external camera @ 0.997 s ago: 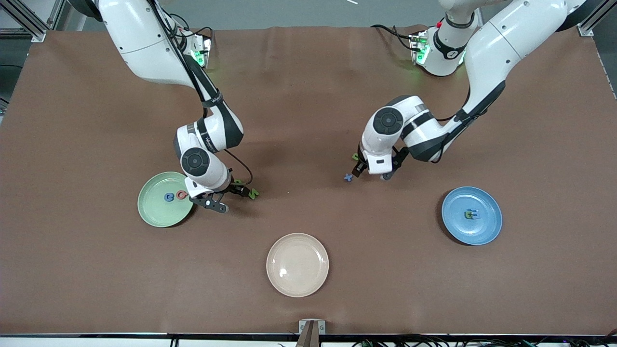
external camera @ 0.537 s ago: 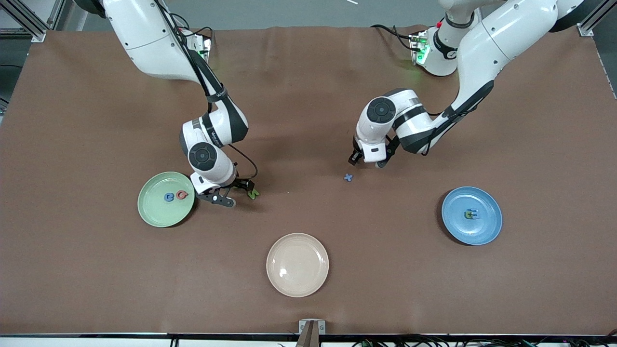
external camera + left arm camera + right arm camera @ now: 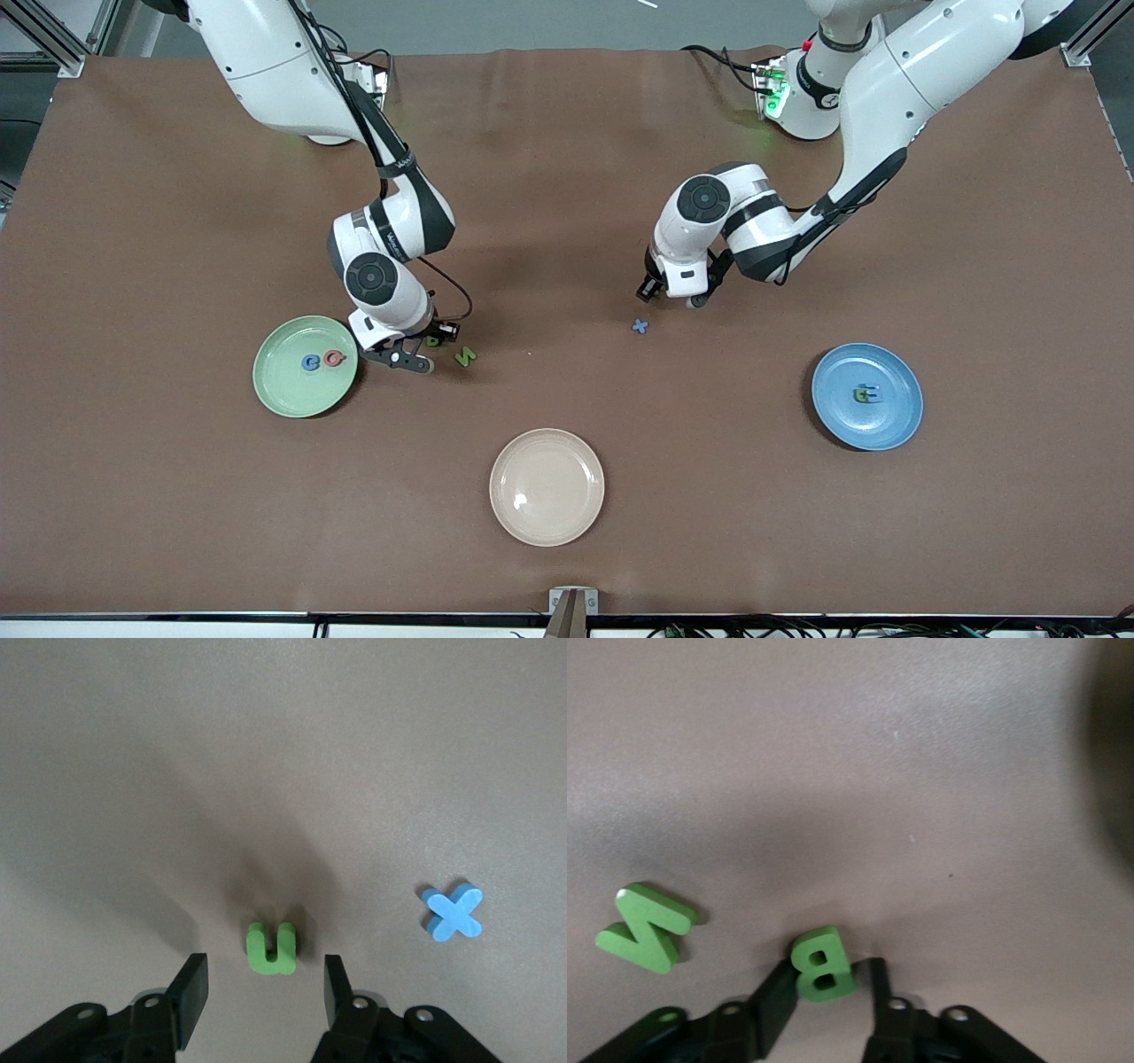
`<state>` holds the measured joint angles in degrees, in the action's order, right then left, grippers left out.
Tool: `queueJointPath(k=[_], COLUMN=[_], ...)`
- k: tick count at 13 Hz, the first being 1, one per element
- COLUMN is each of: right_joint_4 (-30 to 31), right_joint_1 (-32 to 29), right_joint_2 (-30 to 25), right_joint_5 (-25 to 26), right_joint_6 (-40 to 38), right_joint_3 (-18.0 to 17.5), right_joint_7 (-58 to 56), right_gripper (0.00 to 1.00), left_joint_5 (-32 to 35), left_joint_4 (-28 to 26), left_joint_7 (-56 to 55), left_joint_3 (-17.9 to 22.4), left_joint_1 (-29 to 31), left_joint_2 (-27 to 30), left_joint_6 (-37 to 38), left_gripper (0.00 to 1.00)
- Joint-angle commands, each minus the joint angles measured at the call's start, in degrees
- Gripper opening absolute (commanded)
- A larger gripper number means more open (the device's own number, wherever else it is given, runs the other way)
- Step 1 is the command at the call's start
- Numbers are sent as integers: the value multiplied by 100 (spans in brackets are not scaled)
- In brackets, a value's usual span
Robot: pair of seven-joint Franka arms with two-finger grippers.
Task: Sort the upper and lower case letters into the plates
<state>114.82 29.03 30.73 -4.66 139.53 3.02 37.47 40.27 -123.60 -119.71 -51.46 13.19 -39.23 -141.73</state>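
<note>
My right gripper (image 3: 423,347) is low over the table beside the pale green plate (image 3: 285,392). It is closing on a green B (image 3: 822,964), which also shows in the front view (image 3: 432,340). A green N (image 3: 645,928) lies on the table next to it (image 3: 464,356). The green plate holds a blue letter (image 3: 310,362) and a red letter (image 3: 334,358). My left gripper (image 3: 266,964) is open over a green U (image 3: 272,948), which is hidden in the front view. A blue X (image 3: 454,912) lies beside it (image 3: 640,326). The blue plate (image 3: 846,425) holds two small letters (image 3: 867,394).
A cream-beige plate (image 3: 547,486) sits near the front camera at mid-table, with nothing in it. The brown mat (image 3: 709,496) covers the whole table. Both arms' bases (image 3: 806,97) stand along the edge farthest from the front camera.
My right gripper has shifted away from the front camera, and the N now lies uncovered. My left gripper has moved farther from the X and the front camera.
</note>
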Motion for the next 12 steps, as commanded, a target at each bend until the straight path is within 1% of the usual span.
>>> queueJointPath(k=[1, 3, 4, 5, 7, 8, 9, 10, 11, 12], right_joint_4=[208, 129, 103, 50, -152, -152, -126, -74, 40, 137], right_joint_1=[-63, -186, -265, -449, -914, -1177, -1380, -1617, -1820, -2030], right_joint_2=[-103, -181, -295, -426, -743, -892, -963, -981, -982, -947], right_joint_5=[-8, 1, 1, 1, -8, -8, -8, -8, 0, 1], right_joint_6=[57, -4, -118, -450, -1241, -1444, -1559, -1587, -1543, -1473], right_joint_3=[14, 23, 23, 31, 23, 31, 32, 32, 40, 40], right_joint_7=[-82, -195, -431, -677, -1405, -1870, -2301, -2662, -2962, -3191], right_gripper=[0, 0, 0, 0, 0, 0, 0, 0, 0, 0], left_joint_5=[236, 236, 236, 236, 236, 236, 236, 236, 236, 245], left_joint_4=[-15, -24, -15, 2, 37, 55, 64, 151, 204, 396], left_joint_7=[-158, -158, -158, -158, -158, -149, -123, -114, -140, -80], left_joint_3=[56, 83, 92, 92, 92, 92, 101, 101, 110, 101], left_joint_1=[0, -1, -1, -9, -9, -1, -1, 26, -26, 34], left_joint_2=[-111, -120, -128, -155, -207, -225, -217, -208, -138, -68], left_joint_6=[-118, -118, -118, -118, -118, -118, -118, -109, -66, 56], left_gripper=[60, 56, 55, 53, 44, 32, 4, 0, 0, 0])
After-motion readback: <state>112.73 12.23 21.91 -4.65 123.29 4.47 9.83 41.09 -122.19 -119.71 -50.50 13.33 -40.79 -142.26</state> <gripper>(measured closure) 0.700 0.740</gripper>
